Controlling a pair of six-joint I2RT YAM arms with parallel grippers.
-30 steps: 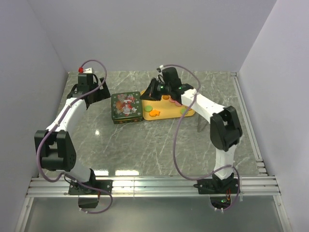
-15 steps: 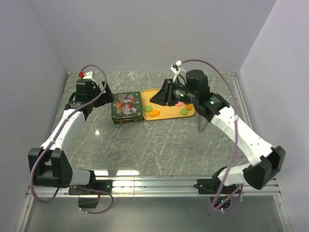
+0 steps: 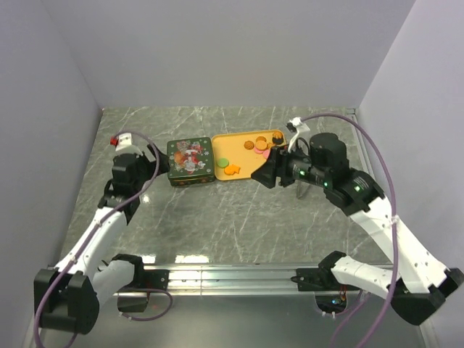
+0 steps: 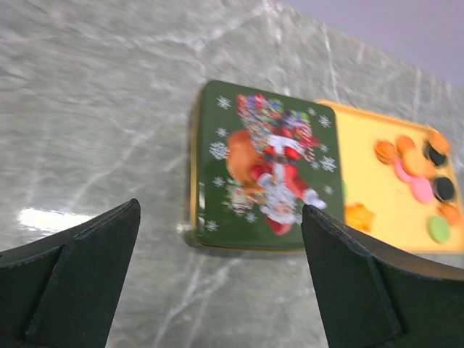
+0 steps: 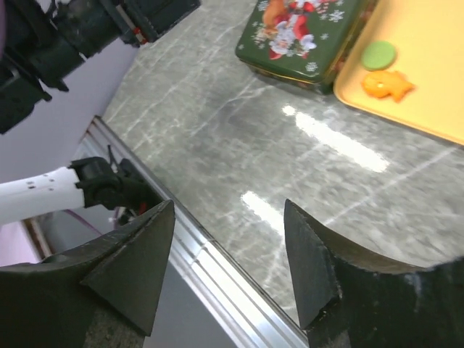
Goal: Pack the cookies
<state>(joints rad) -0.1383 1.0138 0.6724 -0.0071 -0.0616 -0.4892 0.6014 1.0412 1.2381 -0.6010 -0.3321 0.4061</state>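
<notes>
- Table (image 3: 239,210): a flat grey-green top with pale marble veining, glossy enough to throw back bright patches of light. A ribbed metal rail (image 3: 232,275) runs along its near edge.
- Walls (image 3: 217,51): plain, matt, pale lilac-white panels closing the table in on the left, far and right sides.
- Tin (image 3: 190,160): a low, square, dark green box with rounded corners. Its lid is shut and printed with a Santa figure and snowflakes. It sits beside the left end of the tray.
- Tray (image 3: 243,156): smooth yellow-orange plastic, rectangular, with a shallow raised rim.
- Cookies (image 3: 256,146): small flat pieces, all lying on the tray. Orange, pink and dark rounds cluster at its far right end. A green round and an orange fish shape lie near the tin.
- Left gripper (image 4: 221,210): black wedge-shaped fingers spread wide apart and holding nothing, hanging over the table left of the tin.
- Right gripper (image 5: 228,205): fingers likewise apart and holding nothing, just off the tray's near right corner.
</notes>
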